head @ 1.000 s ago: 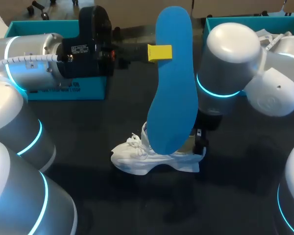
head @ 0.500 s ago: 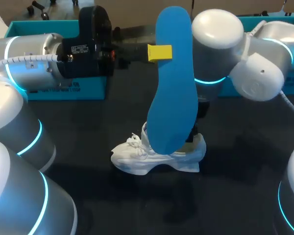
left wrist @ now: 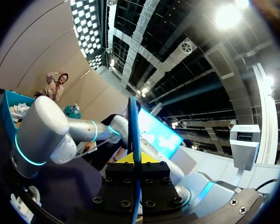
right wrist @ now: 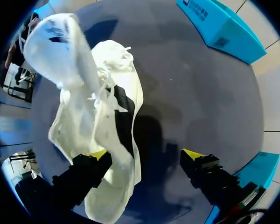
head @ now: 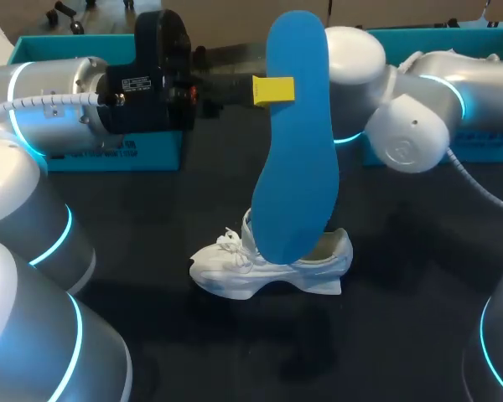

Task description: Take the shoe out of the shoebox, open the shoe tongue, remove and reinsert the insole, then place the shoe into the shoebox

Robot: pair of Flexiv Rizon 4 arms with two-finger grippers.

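The blue insole point(head: 295, 142) stands upright over the table, its lower end at the opening of the white shoe point(head: 268, 266). My left gripper point(head: 272, 90) is shut on the insole's upper part; in the left wrist view the insole point(left wrist: 133, 130) runs edge-on between the fingers. The shoe lies on its sole on the dark table, toe to the left. My right arm point(head: 402, 109) is behind the insole, its gripper hidden in the head view. In the right wrist view the right gripper point(right wrist: 144, 156) hangs open above the shoe point(right wrist: 116, 121), holding nothing.
A teal shoebox point(head: 117, 155) stands at the back left under my left arm. Another teal box point(head: 419, 38) stands at the back right behind my right arm. The dark tabletop point(head: 402, 318) stretches in front of and beside the shoe.
My right arm has moved sideways and a little down. The heel has not moved. The left arm and insole have not moved.
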